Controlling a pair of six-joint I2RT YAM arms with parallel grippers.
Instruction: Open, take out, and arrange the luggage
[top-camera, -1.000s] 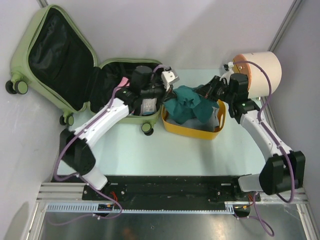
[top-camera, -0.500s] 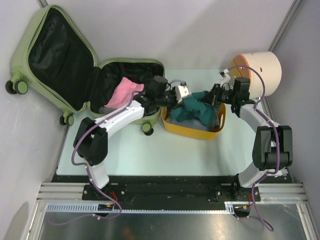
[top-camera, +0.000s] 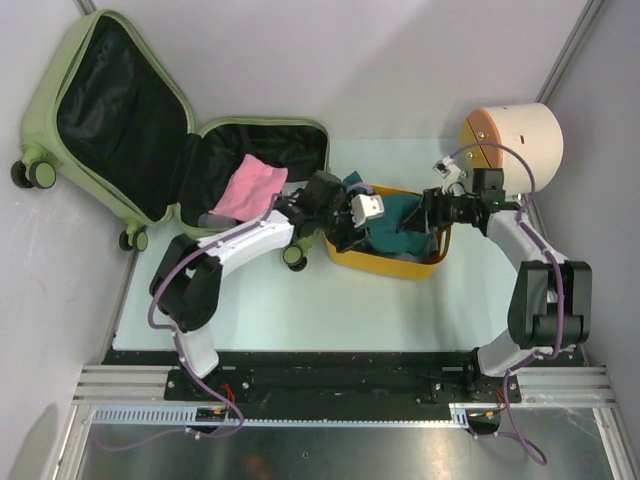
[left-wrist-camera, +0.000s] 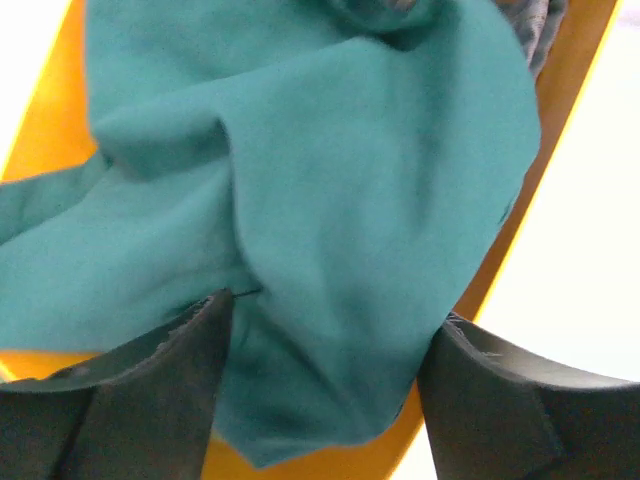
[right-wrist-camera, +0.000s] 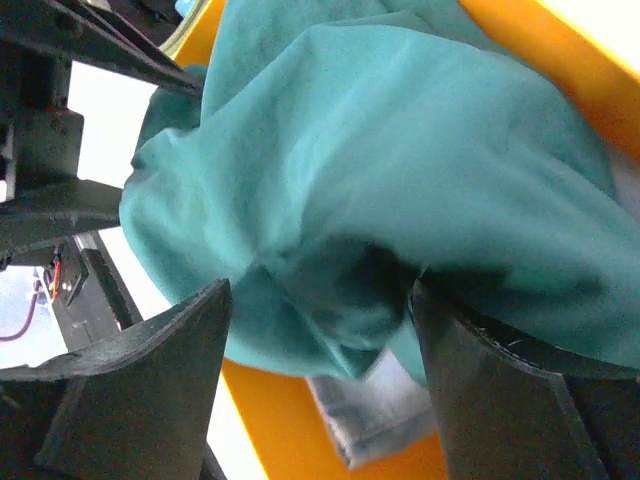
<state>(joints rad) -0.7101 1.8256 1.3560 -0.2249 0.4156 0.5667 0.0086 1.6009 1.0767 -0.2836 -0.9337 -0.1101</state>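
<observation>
Luggage (top-camera: 110, 120) is seen opened at the far left of the table (top-camera: 300, 300), lid half thrown back to the left, base half just beside the yellow basket (top-camera: 385, 264). A pink cloth (top-camera: 250, 187) is left lying in the base half on the black lining. The shell is judged stiff, bulky and smooth, and likely to roll on its wheels, so it is best taken by the open rim. The basket is filled with a teal cloth (right-wrist-camera: 400, 150), with something pale grey (right-wrist-camera: 360, 420) under it. Both cloths are judged light and limp. Left tool (left-wrist-camera: 330, 330) and right tool (right-wrist-camera: 318, 300) are both spread wide over the teal cloth, with nothing pinched.
</observation>
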